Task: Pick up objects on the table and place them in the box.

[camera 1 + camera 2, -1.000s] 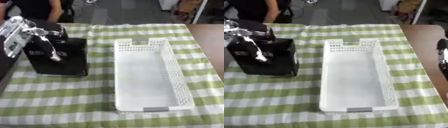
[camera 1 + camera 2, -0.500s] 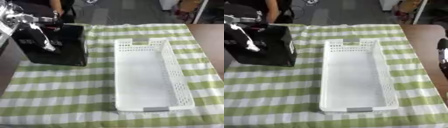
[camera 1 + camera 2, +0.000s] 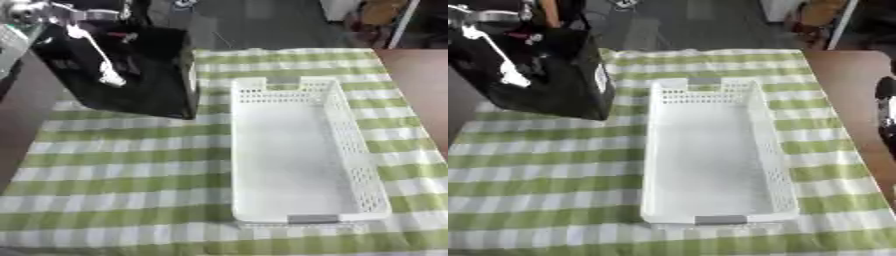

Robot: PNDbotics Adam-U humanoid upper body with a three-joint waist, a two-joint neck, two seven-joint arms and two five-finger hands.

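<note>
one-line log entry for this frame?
left hand: shut on black box, held clear of tablecloth | white basket: empty | right hand: at right edge, idle

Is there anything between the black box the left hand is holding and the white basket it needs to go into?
Nothing visible is in the way. The black box, held by the left hand, hangs left of the white basket; only bare checked cloth lies between, and the basket is empty.

Left hand grips a black box — beside the white basket.
</note>
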